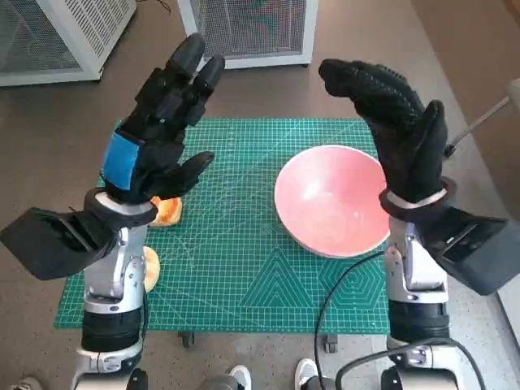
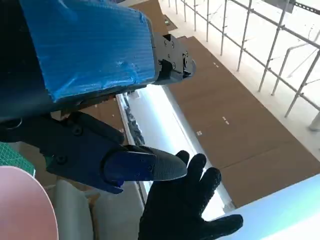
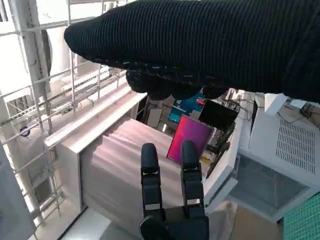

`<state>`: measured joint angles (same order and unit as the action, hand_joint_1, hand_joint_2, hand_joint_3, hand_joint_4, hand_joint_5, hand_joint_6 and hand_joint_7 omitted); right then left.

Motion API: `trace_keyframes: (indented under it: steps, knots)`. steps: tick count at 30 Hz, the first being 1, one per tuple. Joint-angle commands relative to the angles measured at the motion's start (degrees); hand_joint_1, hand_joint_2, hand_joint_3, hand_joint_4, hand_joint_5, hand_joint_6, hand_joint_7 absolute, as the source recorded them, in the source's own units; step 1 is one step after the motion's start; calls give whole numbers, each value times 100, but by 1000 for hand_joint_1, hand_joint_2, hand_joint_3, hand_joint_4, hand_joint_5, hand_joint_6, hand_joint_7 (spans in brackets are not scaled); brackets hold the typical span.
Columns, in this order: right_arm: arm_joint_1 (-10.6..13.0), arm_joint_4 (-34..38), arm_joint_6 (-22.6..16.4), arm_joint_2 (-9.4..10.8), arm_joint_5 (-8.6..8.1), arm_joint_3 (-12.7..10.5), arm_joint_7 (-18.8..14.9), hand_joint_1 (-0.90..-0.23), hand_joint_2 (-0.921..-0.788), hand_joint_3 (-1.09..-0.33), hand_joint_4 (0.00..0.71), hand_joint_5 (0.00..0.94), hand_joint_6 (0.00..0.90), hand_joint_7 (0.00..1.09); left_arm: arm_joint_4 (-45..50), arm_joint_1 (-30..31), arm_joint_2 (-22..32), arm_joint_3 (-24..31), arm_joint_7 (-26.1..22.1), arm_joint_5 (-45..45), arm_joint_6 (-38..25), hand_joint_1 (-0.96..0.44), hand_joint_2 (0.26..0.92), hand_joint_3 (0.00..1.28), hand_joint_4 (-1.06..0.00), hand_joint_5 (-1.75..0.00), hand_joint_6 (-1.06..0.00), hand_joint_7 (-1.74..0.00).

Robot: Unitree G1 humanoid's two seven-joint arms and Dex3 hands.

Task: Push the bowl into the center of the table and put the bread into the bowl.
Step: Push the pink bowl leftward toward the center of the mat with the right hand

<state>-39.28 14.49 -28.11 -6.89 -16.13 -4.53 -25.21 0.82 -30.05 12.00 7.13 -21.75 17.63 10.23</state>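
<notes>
A pink bowl (image 1: 331, 200) sits on the green cutting mat (image 1: 236, 268), right of the mat's middle; its edge (image 2: 22, 205) also shows in the left wrist view. A piece of bread (image 1: 167, 212) lies on the mat's left part, partly hidden under my left hand (image 1: 158, 122). Another bread piece (image 1: 151, 268) peeks out beside my left forearm. My left hand is raised above the mat with fingers spread, holding nothing. My right hand (image 1: 394, 122) is raised above the bowl's far right rim, fingers extended, empty. Each wrist view shows the other hand: the glove (image 2: 185, 210) and the black left fingers (image 3: 172, 195).
White mesh-fronted cabinets (image 1: 252, 28) stand on the floor beyond the table. A black cable (image 1: 337, 301) runs over the mat's near edge by my right forearm. Shoes of a person (image 1: 268, 375) show below the table's front edge.
</notes>
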Motion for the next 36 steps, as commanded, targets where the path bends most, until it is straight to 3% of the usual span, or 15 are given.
trace_keyframes:
  steps: [1, 17, 22, 27, 33, 36]
  knots:
    - [150, -3, 36, -13, -4, -3, -21, -637, -921, -617, 192, 0, 173, 192, 26, -39, -19, -35, 22, -58, 45, -633, 921, 284, -225, -2, -237, -29]
    - [189, 38, -15, -50, -43, -44, -67, -638, -921, -623, 189, 0, 165, 202, 44, -15, -50, -51, 58, -128, 53, -653, 921, 295, -225, -1, -236, -33]
    - [130, 359, -108, -247, -215, -278, -239, -644, -921, -631, 183, 0, 157, 205, 86, 20, -40, -28, 63, -147, 56, -661, 921, 304, -225, -1, -237, -36]
    - [-102, 1273, -430, -519, -327, -638, -413, -647, -921, -624, 183, 1, 145, 207, 51, 34, -29, 7, 57, -153, 104, -672, 921, 308, -223, 0, -237, -38]
    - [-472, 2684, -940, -808, -60, -976, -90, -646, -921, -604, 190, 4, 152, 205, 37, 62, -42, 24, 100, -198, 164, -688, 921, 311, -222, 0, -238, -40]
    - [-692, 3440, -1135, -957, 171, -1077, 284, -642, -921, -619, 184, 2, 159, 200, -41, 44, -81, 14, 116, -226, 226, -690, 921, 313, -218, 0, -237, -40]
